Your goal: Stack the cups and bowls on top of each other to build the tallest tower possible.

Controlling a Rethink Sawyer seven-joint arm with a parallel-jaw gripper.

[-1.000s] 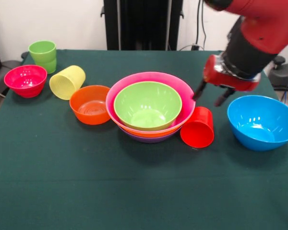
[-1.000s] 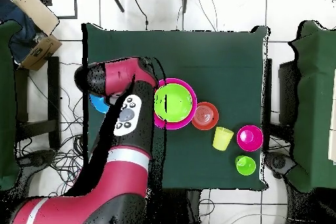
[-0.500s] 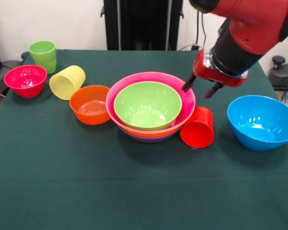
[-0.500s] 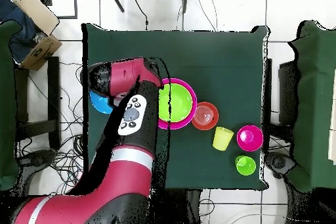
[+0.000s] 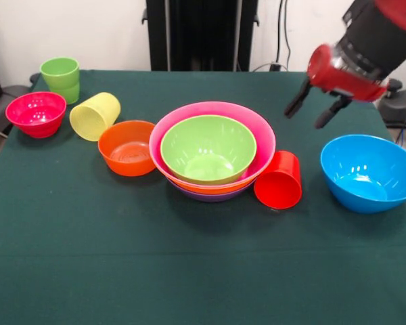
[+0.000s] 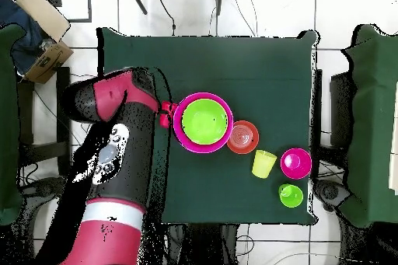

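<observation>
Front view: four big bowls nested as tower (image 5: 213, 152); blue bowl (image 5: 369, 172), small bowls, cups unstacked; gripper (image 5: 312, 112) spread open, empty.

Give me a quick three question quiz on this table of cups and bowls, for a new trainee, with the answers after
1. True or false: the red cup stands upright.
2. Which bowl sits innermost in the tower? A lime green, B blue, C magenta.
3. Fill in: the gripper is open and holds ____.

Key: 1 false, it lies on its side beside the tower. 2 A, the lime-green bowl. 3 nothing; it hangs above the table between the tower and the blue bowl.
</observation>
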